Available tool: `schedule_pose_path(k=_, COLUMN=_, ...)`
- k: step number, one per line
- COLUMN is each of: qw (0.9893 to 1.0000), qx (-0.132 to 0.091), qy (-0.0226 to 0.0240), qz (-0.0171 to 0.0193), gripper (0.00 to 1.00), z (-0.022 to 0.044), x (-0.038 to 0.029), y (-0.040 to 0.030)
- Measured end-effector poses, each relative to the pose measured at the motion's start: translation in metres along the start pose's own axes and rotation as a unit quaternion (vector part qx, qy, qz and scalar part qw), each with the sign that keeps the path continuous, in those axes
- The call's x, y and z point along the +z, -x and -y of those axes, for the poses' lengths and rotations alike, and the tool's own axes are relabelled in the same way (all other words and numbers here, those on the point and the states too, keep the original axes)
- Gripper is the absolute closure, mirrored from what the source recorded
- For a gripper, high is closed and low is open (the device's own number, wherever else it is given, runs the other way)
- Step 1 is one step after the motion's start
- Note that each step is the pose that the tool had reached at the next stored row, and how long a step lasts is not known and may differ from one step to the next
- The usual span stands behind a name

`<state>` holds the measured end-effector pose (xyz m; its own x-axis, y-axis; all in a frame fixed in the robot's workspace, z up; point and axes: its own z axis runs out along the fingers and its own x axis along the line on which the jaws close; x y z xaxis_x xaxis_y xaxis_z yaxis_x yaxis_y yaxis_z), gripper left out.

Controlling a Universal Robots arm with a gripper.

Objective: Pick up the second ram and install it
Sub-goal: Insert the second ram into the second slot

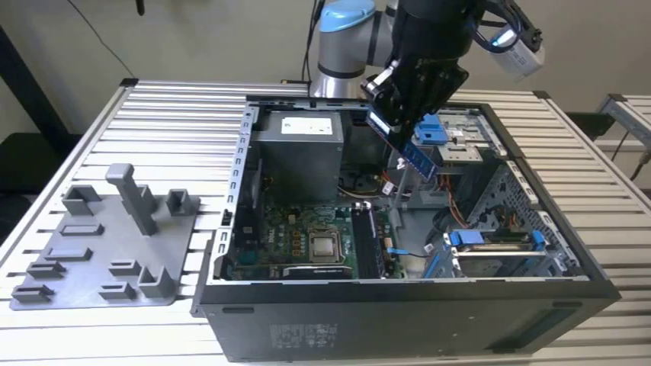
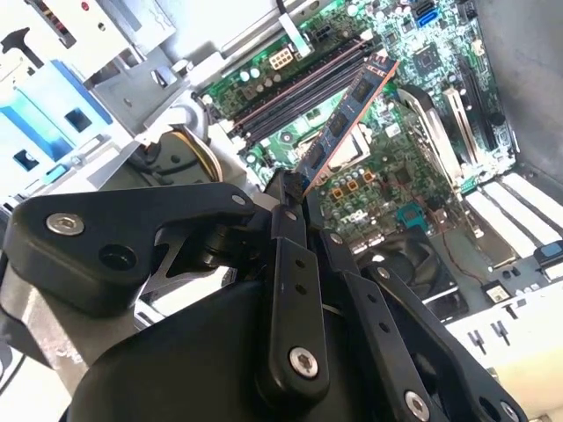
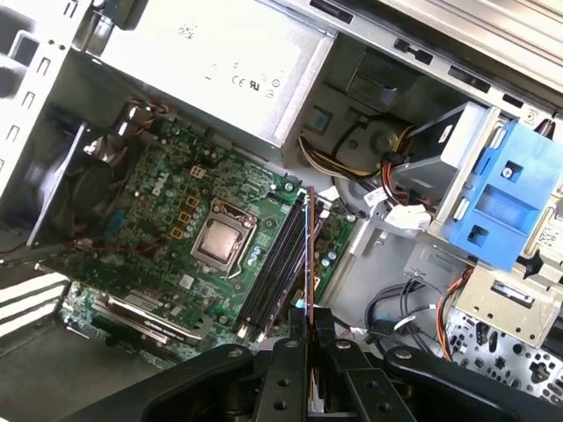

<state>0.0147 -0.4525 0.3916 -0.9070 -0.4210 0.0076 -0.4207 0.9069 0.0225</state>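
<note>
Hand (image 3: 308, 323) grips the second ram (image 3: 308, 255) near its middle; the stick slants down, its lower end above the memory slots (image 3: 274, 264), not touching.

"c UL us" mark legible on power-supply label. Small print, too fine to read, on white rectangular label (image 1: 310, 124) atop grey metal power-supply box (image 1: 300, 164) and on pale sticker (image 1: 305, 333) on black metal computer case (image 1: 428, 324).
</note>
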Motion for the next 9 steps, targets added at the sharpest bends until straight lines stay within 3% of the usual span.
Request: schedule_pose_path(k=9, qw=0.9997, qx=0.025, qy=0.0, qz=0.0005, gripper=0.85, z=0.0039, x=0.0059, y=-0.0016)
